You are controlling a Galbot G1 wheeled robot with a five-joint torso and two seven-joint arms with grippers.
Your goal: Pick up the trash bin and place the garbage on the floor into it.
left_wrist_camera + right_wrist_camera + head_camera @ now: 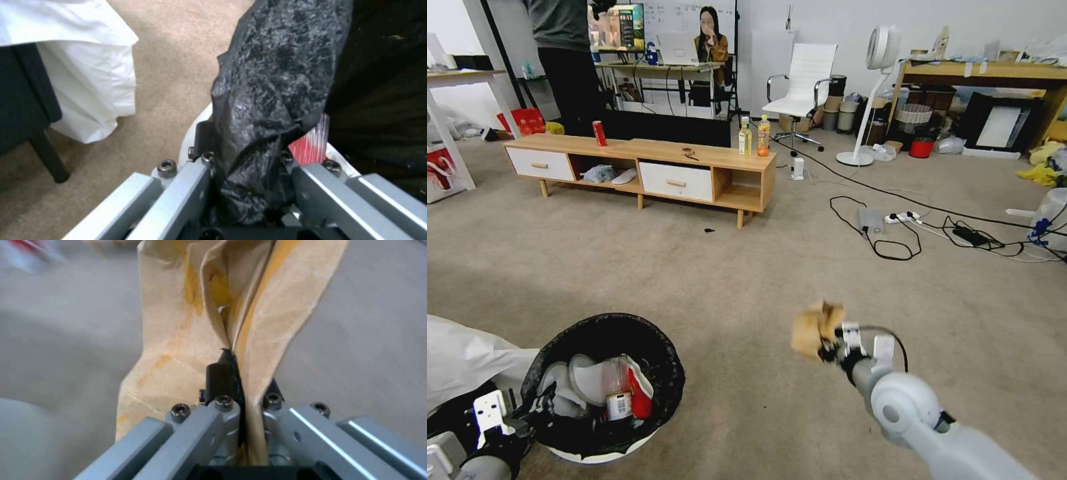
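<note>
Two grippers are busy: the left gripper (249, 173) pinches the trash bin (604, 387) rim, while the right gripper (240, 400), right of the bin, clamps the tan paper bag (816, 328). Next, carry it over the bin's mouth and release.

This is an office or lab room staged partly as a living room. Beige-grey short-pile carpet (727, 267) covers the floor, with a low wooden TV cabinet with white drawers (647, 170) on it. Behind stand a white swivel office chair (800, 83), a desk with a monitor (617, 27), a whiteboard (674, 13), and loose black cables with a power strip (904, 223).
</note>
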